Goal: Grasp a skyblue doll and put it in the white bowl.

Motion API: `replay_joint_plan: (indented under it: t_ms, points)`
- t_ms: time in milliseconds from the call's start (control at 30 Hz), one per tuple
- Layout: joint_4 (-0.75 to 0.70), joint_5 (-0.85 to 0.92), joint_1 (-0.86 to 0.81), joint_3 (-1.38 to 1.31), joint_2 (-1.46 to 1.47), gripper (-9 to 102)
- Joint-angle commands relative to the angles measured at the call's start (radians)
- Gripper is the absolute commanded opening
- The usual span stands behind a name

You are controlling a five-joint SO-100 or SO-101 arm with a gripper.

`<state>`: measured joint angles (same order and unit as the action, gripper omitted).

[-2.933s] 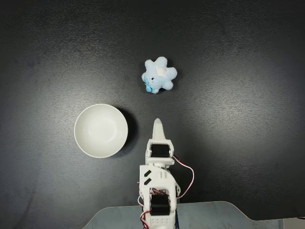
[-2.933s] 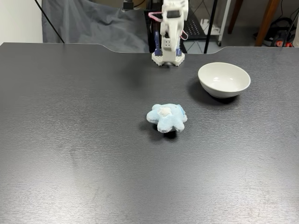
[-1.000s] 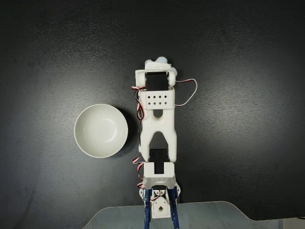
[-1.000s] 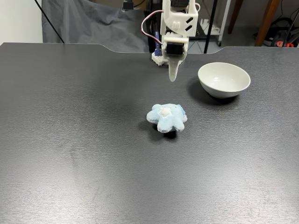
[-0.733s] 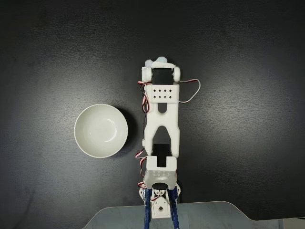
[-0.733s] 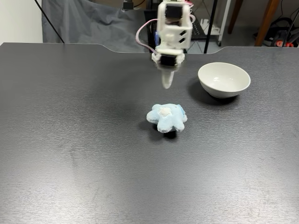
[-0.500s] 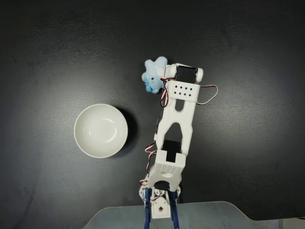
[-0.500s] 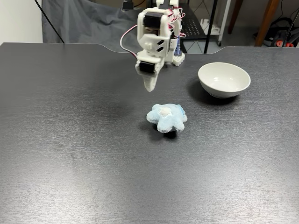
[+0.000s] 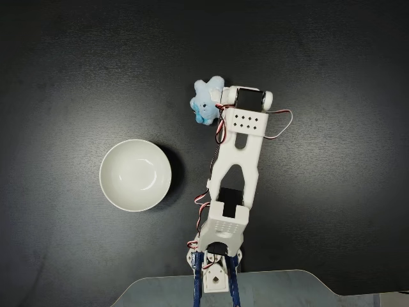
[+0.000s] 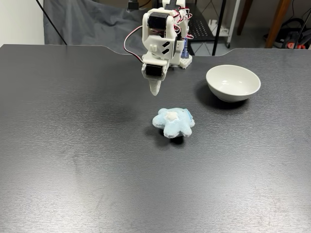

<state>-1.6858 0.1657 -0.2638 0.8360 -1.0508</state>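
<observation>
I see white 2-finger gripper raised, pointing down, fingers together, holding nothing | fluffy pale-blue plush doll on black table, lying below, nearer cam & slightly right of tip | glossy white round bowl far right.

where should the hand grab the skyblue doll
Take the skyblue doll across its plump middle, coming straight down from above. It lies flat on the table with lumpy lobes spreading outward, so the soft centre likely gives the surest hold. The hand hangs above it, off to one side.
</observation>
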Motion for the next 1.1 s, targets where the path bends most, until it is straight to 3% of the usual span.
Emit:
replay_joint_plan:
  t_ms: [0,133,300,667,867,1067]
  points:
    - [-0.02,0.213,-0.002,-0.044,-0.038,20]
    - [-0.02,0.316,-0.012,-0.046,-0.04,39]
    - [-0.005,0.328,-0.011,-0.058,-0.04,52]
    - [-0.012,0.337,0.021,-0.048,-0.028,53]
    - [-0.018,0.474,0.104,-0.048,-0.025,53]
    - [-0.005,0.488,0.146,-0.046,-0.02,53]
